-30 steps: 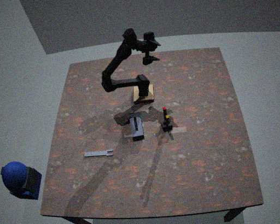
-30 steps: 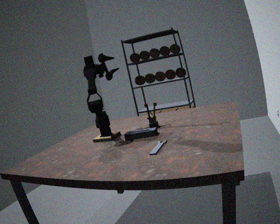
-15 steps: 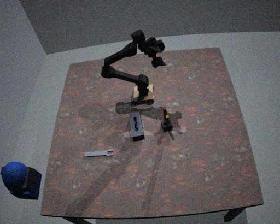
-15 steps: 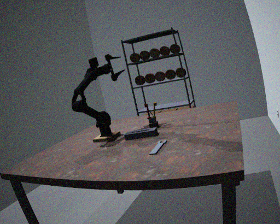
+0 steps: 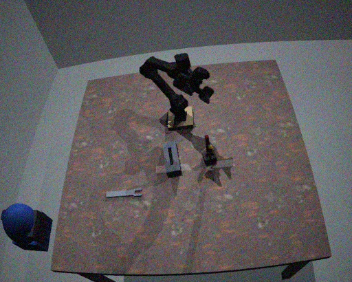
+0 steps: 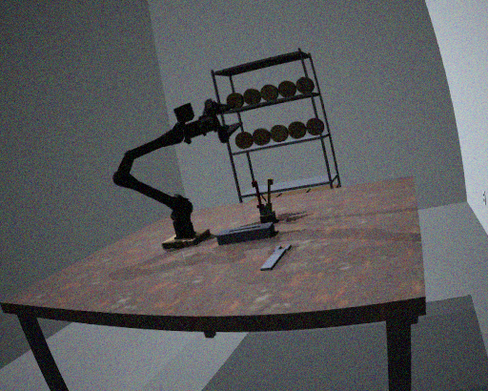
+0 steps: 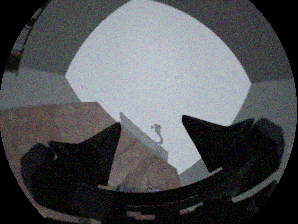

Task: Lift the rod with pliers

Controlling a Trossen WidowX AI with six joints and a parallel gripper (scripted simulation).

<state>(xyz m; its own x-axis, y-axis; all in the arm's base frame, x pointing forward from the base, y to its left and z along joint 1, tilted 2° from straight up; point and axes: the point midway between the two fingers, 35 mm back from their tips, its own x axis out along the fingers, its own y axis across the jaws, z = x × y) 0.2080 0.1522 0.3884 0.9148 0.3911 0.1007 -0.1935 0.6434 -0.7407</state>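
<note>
The locking pliers (image 5: 207, 141) (image 6: 256, 193) stand in the small dark holster (image 5: 210, 159) (image 6: 268, 216), handles up and spread, with red and yellow marks; their jaws are hidden. The grey channel block (image 5: 175, 161) (image 6: 246, 236) lies beside the holster, with a narrow dark slot in its top. The rod cannot be made out in the slot. My gripper (image 5: 200, 98) (image 6: 235, 117) (image 7: 152, 121) is open and empty, high above the table and well away from the pliers and block. The wrist view shows the table edge and pale wall beyond, not the pliers.
A flat grey forked tool (image 5: 120, 194) (image 6: 274, 258) lies on the table (image 5: 263, 192) (image 6: 174, 286) in front of the block. The arm's base plate (image 5: 190, 120) (image 6: 172, 244) is behind the block. A shelf rack (image 6: 265, 64) with round items and a blue ball-shaped object (image 5: 18, 221) are off the table.
</note>
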